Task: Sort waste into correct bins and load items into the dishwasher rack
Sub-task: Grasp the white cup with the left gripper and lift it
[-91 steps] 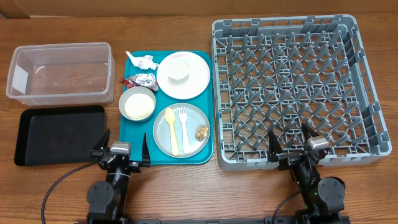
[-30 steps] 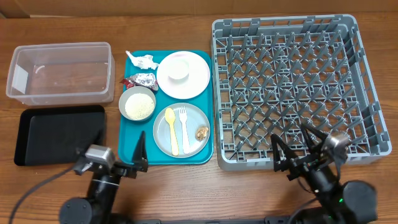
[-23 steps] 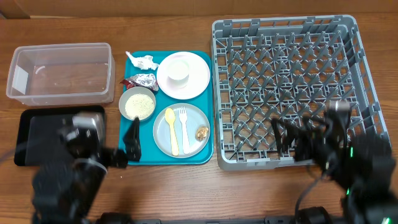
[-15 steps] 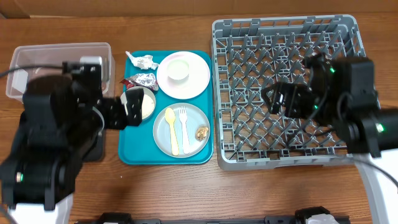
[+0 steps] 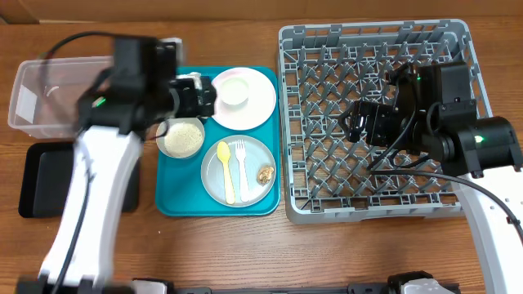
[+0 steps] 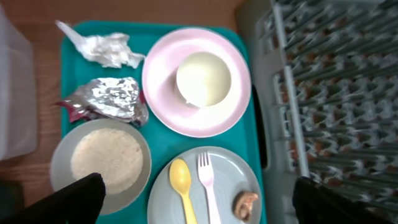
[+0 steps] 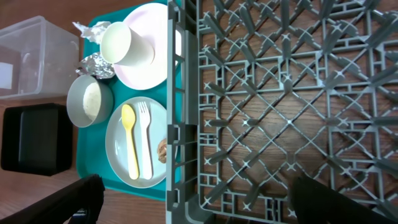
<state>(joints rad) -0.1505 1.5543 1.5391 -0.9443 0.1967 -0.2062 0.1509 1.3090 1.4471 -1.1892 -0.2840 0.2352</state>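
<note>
Above the teal tray (image 5: 176,200), the left fingers (image 6: 68,202) are spread wide and hold nothing. Below them, the foil (image 6: 109,99) and paper scrap (image 6: 99,48) lie at the tray's far left. The bowl (image 6: 144,149) of rice (image 6: 106,160) sits just nearer, and the cup (image 6: 203,78) stands on the far plate (image 6: 161,106). The near plate (image 6: 230,168) carries the spoon (image 6: 181,186), fork (image 6: 205,180) and lump (image 6: 245,202). Over the rack's (image 5: 327,122) left half, the right fingers (image 7: 74,196) are likewise spread and empty. The tub (image 5: 41,98) and black tray (image 5: 49,184) rest on the tabletop (image 5: 245,253), left of the teal tray.
</note>
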